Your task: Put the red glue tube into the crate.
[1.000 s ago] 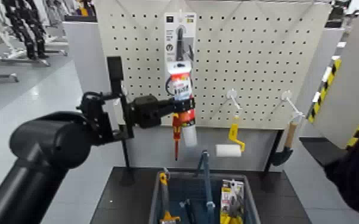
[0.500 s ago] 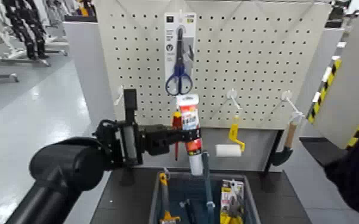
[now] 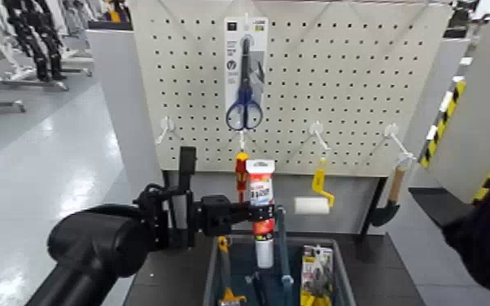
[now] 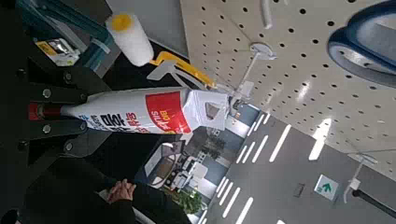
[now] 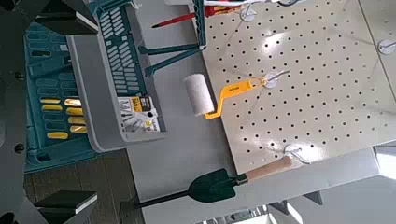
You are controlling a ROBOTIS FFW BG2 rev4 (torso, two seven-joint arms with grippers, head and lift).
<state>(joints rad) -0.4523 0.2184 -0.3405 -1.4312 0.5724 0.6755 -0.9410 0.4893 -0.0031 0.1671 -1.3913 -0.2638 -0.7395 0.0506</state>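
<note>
One flat red-orange squeeze tube with a white top band and white cap, the red glue tube (image 3: 260,207), hung upright in the black left gripper (image 3: 258,213), whose jaws were clamped on its red lower body. Its cap end pointed down from the jaws, reaching the open top of the single grey plastic crate (image 3: 212,273) just below them. The crate's blue-grey upright centre handle (image 3: 281,240) stood just beside the tube. In the left wrist view the tube (image 4: 140,109) lay straight out from the jaws.

Behind the jaws stood one white pegboard (image 3: 354,73) carrying one pair of blue-handled scissors on a card (image 3: 244,81), one red-and-yellow-handled screwdriver (image 3: 239,168), one white paint roller with a yellow handle (image 3: 317,195) and one small black trowel with a wooden handle (image 3: 388,203). Inside the crate lay a yellow carded tool pack (image 3: 317,277) and what seemed to be another tool (hard to make out). The right gripper was out of sight; its wrist camera showed the crate (image 5: 103,89) and roller (image 5: 201,96).
</note>
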